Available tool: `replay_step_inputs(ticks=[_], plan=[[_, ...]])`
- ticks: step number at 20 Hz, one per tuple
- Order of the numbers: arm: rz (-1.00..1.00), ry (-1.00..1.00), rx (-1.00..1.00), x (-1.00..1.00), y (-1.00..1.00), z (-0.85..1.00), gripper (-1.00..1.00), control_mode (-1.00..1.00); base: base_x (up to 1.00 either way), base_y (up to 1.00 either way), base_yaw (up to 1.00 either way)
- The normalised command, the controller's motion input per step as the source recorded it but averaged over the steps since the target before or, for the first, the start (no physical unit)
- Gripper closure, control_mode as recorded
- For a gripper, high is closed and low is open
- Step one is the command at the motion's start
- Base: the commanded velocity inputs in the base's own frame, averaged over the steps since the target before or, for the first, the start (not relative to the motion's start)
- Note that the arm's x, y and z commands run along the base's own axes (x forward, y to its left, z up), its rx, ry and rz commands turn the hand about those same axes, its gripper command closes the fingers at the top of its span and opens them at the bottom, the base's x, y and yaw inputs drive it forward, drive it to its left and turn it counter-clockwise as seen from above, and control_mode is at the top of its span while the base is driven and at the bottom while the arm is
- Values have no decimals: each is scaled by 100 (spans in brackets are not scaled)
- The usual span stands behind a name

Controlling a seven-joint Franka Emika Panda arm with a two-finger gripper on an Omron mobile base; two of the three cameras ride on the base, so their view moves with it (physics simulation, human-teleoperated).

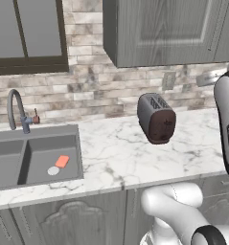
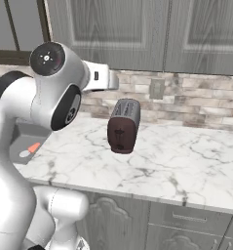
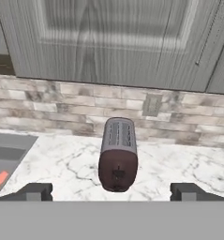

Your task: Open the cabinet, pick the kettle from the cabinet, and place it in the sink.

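Above the table (image 1: 135,158), the cabinet (image 3: 113,42) is shut; open claw (image 3: 111,192) unloaded. Opening step: reach its handle (image 3: 208,40).

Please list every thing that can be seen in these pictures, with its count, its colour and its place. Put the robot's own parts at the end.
cabinet: one, grey wood grain, on the wall above the counter, doors closed.
sink: one, dark grey, two basins, set in the counter at the left.
faucet: one, grey, curved, behind the sink.
orange piece: one, orange, in the right basin.
pale disc: one, pale grey, in the right basin beside the orange piece.
toaster: one, dark grey and maroon, on the counter.
counter: one, white marble.
wall outlet: one, grey, on the brick wall behind the toaster.
window: one, dark frame, above the sink.
pincer: one, dark fingertips, open, facing the toaster.
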Motion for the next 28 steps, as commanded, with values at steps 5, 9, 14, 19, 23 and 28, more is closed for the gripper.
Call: replay_step_inputs(ticks=[5, 9, 14, 19, 23, 28], plan=[[-13, 0, 6, 1, -38, 35, -100, -100, 0, 0, 0], [-10, 0, 2, 9, -32, 40, -100, -100, 0, 0, 0], [-2, 0, 0, 13, -33, 34, -100, -100, 0, 0, 0], [0, -2, 3, 17, -34, 20, -100, -100, 0, 0, 0], [4, -6, 8, 25, -25, 12, -100, -100, 0, 0, 0], [1, -1, 7, 35, -11, 7, -100, -100, 0, 0, 0]])
